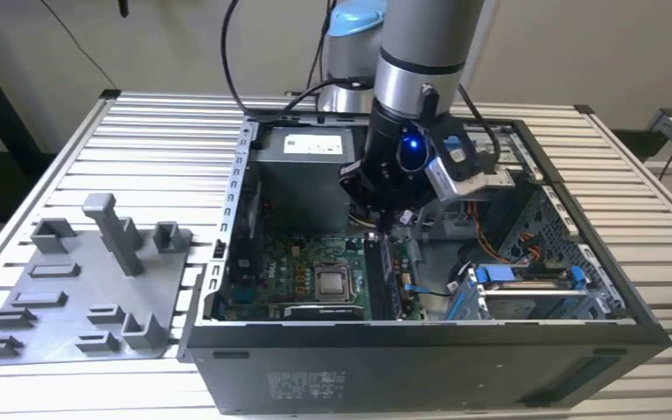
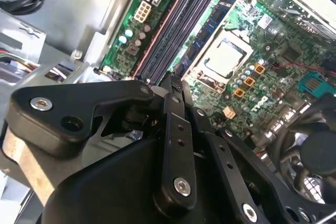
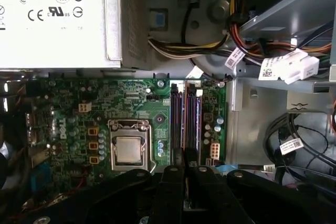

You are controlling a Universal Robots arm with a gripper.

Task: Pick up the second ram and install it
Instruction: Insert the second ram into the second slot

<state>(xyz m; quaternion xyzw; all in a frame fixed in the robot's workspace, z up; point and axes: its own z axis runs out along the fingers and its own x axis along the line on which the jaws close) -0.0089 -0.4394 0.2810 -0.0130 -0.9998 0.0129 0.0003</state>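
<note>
The gripper (image 1: 385,226) hangs low inside the computer case (image 1: 430,372), directly over the motherboard (image 3: 68,108), where the second ram (image 1: 380,280) stands on edge along its slot, aligned for seating; whether the gripper clamps it cannot be determined.

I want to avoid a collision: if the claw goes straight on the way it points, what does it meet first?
Probably the memory slots on the green motherboard; in both wrist views the claw points at their row. The gap between them is unclear.
</note>
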